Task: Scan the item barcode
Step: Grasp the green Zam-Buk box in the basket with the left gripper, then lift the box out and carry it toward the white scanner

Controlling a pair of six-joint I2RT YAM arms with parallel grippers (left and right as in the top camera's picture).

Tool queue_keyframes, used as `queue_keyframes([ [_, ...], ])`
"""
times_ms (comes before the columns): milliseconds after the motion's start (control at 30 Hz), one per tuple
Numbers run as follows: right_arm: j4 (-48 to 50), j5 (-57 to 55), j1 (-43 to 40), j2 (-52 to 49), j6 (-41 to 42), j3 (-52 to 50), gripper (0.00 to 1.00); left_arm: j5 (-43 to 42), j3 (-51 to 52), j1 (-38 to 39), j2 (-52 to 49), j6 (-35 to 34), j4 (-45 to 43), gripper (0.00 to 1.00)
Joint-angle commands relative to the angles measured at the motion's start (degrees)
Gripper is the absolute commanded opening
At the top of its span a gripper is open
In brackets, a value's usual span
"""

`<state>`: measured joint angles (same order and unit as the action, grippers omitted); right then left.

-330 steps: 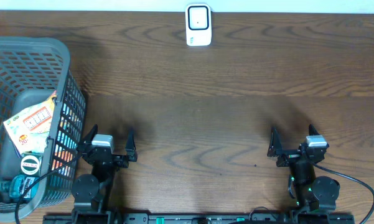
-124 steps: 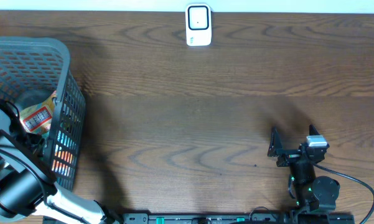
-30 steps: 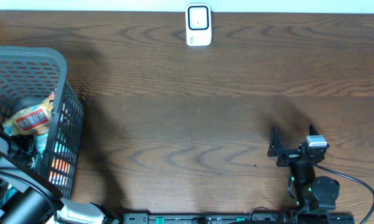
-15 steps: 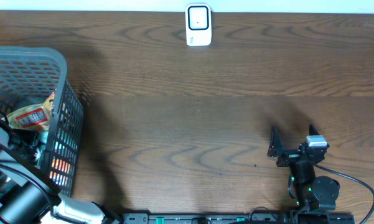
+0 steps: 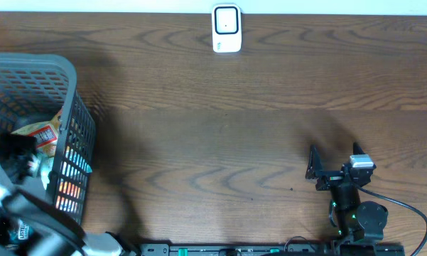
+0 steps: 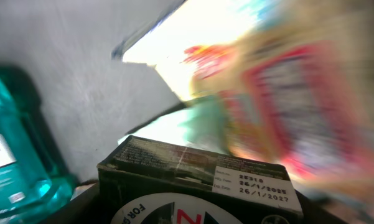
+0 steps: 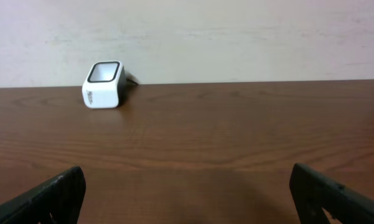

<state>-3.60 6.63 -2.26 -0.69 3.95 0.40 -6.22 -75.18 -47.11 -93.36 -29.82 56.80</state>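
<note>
Far left, the left gripper (image 5: 20,151) is inside the grey plastic mesh basket (image 5: 72,107). Right at its tips sits the black cardboard box with a white date label (image 6: 196,180); clamped or merely touched, I cannot tell. A teal plastic bottle (image 6: 12,162) lies to its left, a blurred red-and-yellow packet (image 6: 286,106) beyond on the right. Over to the right gripper (image 7: 187,196): jaws spread wide above the brown wooden table (image 7: 236,137), with the white barcode scanner (image 7: 104,84) well ahead, off to its left.

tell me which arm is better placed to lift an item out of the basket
Left. The left arm reaches into the basket, its camera close over a black box. The right arm sits far across the table, jaws open and empty.
</note>
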Motion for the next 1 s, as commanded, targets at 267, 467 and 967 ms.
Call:
queue_keyframes([
  [267, -0.1, -0.1, 0.4, 0.2, 0.7, -0.1, 0.99, -7.3, -3.7, 1.7, 29.4, -10.0, -4.3, 0.67],
  [467, -0.1, -0.1, 0.4, 0.2, 0.7, -0.1, 0.99, -14.1, -3.7, 12.8, 38.3, -14.7, -8.6, 0.67],
  [967, -0.1, -0.1, 0.4, 0.2, 0.7, -0.1, 0.99, 3.1, -3.0, 68.9, 17.8, -1.1, -9.8, 0.67],
])
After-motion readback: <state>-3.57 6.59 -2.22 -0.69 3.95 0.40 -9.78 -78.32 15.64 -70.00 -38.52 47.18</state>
